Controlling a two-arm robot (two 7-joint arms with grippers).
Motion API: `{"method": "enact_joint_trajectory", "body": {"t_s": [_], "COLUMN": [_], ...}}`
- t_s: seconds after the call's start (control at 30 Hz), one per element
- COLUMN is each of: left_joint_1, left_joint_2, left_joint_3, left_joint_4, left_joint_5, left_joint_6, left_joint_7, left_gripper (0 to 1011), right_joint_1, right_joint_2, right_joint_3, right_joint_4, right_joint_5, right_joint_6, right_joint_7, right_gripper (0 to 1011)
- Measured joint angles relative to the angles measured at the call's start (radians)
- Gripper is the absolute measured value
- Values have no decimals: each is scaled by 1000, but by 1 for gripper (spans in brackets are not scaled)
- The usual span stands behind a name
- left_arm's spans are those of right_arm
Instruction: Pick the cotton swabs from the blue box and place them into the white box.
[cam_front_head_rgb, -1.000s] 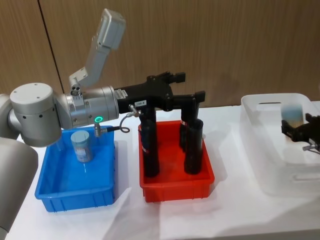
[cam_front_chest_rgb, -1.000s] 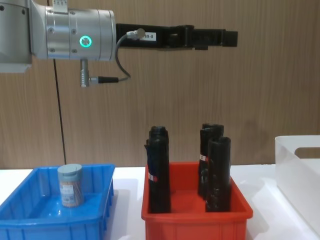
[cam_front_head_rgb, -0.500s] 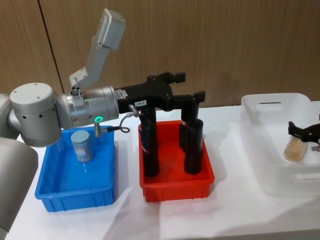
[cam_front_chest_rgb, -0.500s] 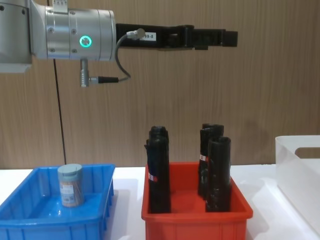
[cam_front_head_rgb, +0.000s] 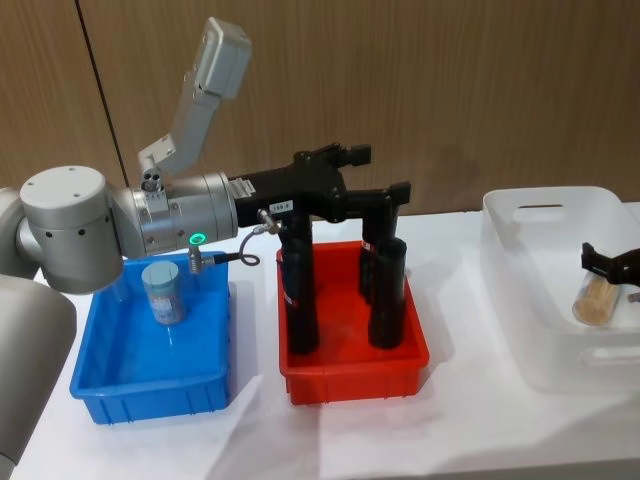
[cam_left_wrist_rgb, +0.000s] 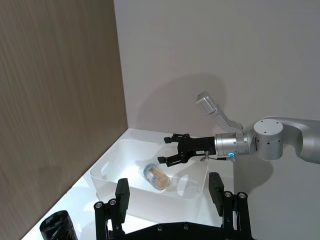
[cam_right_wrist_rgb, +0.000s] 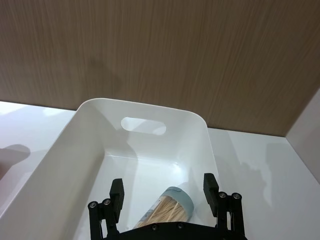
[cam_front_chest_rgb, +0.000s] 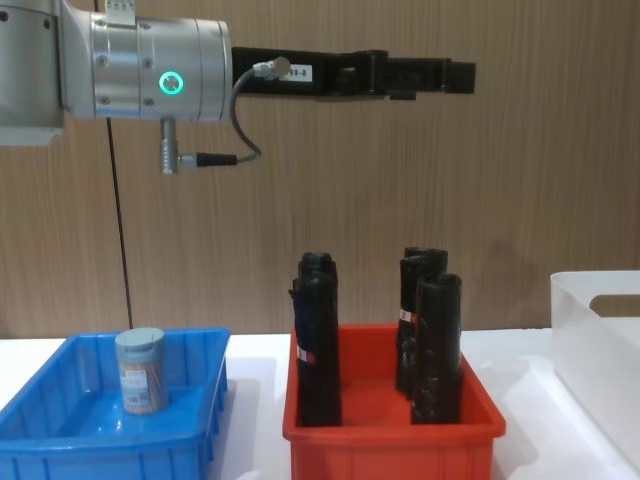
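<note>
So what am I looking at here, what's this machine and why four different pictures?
It is a robot with two arms, each ending in a two-fingered gripper. One picture comes from a camera on its head, one from its chest, and one from each wrist. On the white table stand a blue box, a red bin of black rolls and a white box. One jar of cotton swabs stands in the blue box; another jar lies on its side in the white box. The left gripper hangs open above the red bin, holding nothing. The right gripper is open over the lying jar, not gripping it.
</note>
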Motion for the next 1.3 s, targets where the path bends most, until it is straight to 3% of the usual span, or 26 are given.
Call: {"method": "enact_joint_trajectory", "body": {"t_s": [0.77, 1.3], "left_joint_1": [0, 0], "left_joint_2": [0, 0], "left_joint_3": [0, 0], "left_joint_4": [0, 0], "left_joint_5": [0, 0], "left_joint_6": [0, 0], "left_joint_7": [0, 0], "left_gripper": [1000, 1000], "right_joint_1": [-3, -63], "right_joint_2": [1, 7], "right_joint_3": [2, 9], "right_joint_4": [-2, -102], "right_joint_5": [2, 2], "right_joint_6": [-8, -63], "right_joint_7": [1, -36], "right_gripper": [1002, 1002]}}
